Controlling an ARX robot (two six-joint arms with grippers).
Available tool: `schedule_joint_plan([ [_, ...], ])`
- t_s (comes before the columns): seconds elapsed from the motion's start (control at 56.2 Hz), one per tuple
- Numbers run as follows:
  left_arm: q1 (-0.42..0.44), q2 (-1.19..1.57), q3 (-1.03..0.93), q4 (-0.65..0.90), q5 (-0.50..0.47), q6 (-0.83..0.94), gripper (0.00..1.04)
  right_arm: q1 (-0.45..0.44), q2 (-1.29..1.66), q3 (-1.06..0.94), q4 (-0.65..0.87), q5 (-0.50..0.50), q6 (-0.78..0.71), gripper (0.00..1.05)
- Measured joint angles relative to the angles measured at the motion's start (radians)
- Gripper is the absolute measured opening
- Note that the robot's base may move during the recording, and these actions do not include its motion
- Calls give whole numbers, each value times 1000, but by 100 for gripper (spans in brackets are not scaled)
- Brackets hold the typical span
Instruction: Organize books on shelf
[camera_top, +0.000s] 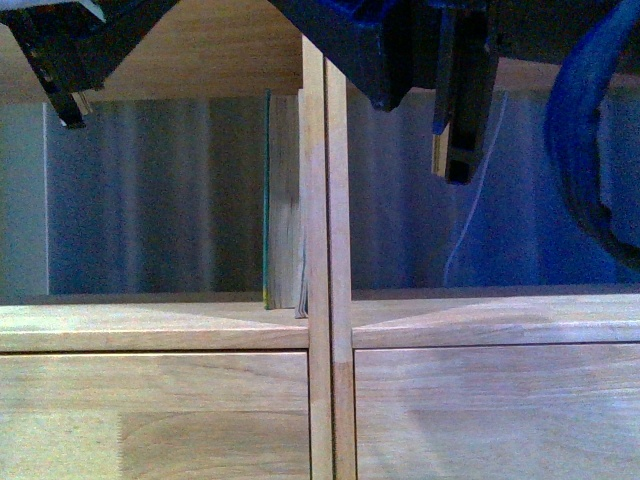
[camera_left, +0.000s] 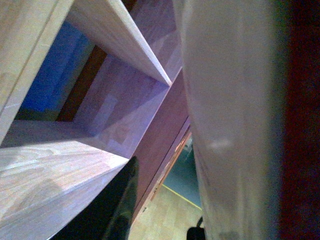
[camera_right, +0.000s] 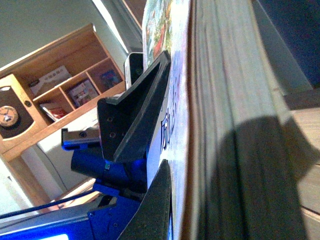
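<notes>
Teal book (camera_top: 283, 200) stands upright against the shelf's (camera_top: 327, 250) central upright, at 9 o'clock of it. Likely stiff, moderately heavy; grip mid-spine. Right fingers (camera_right: 155, 100) pinch a thin paperback (camera_right: 177, 100), probably floppy. Left fingers (camera_top: 72, 108): cannot tell.

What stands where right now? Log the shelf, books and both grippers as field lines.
shelf: light wood shelf, doubled upright in the middle
standing book: green book, upright in the left compartment, against the upright
second book: printed book, right beside the right gripper's fingers; grip unclear
left gripper: raised, top left; state unclear
right gripper: high in the right compartment
</notes>
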Motion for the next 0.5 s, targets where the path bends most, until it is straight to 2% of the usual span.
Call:
schedule_joint_plan([
  [0.16, 0, -28, -31, 27, -6, -14, 17, -14, 11, 1, 6, -39, 39, 9],
  [0.498, 40, -128, -94, -57, -22, 62, 17, -82, -5, -25, 19, -36, 80, 55],
])
